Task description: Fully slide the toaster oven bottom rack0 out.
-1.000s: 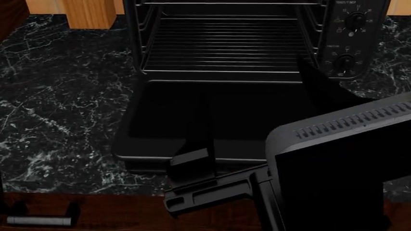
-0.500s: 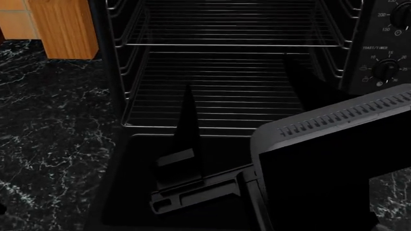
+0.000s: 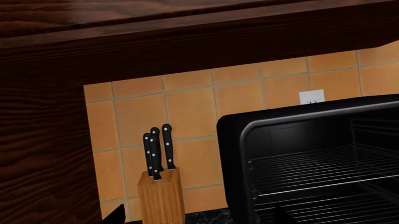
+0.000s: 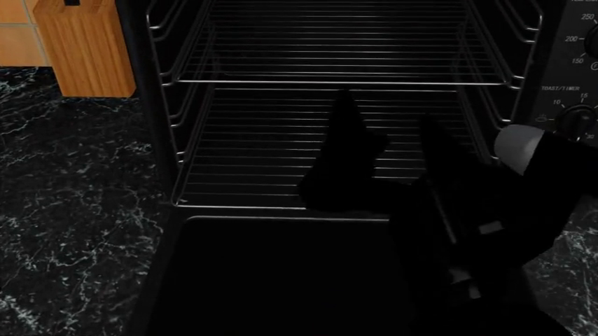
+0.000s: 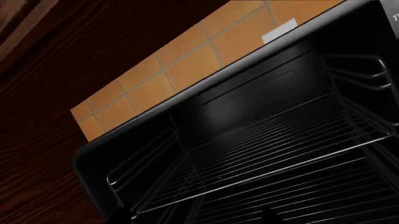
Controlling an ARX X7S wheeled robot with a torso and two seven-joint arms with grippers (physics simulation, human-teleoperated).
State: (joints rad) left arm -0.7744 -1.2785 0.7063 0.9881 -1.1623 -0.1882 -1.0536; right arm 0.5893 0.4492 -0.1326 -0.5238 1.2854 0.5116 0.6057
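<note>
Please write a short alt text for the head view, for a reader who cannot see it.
An open toaster oven fills the view, with the bottom rack inside and the door folded down. The dark right end effector reaches over that rack; a knife block stands left.

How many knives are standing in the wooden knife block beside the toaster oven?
4. Their black handles rise side by side from the top of the knife block, by the tiled wall beside the toaster oven. More could be hidden behind them.
</note>
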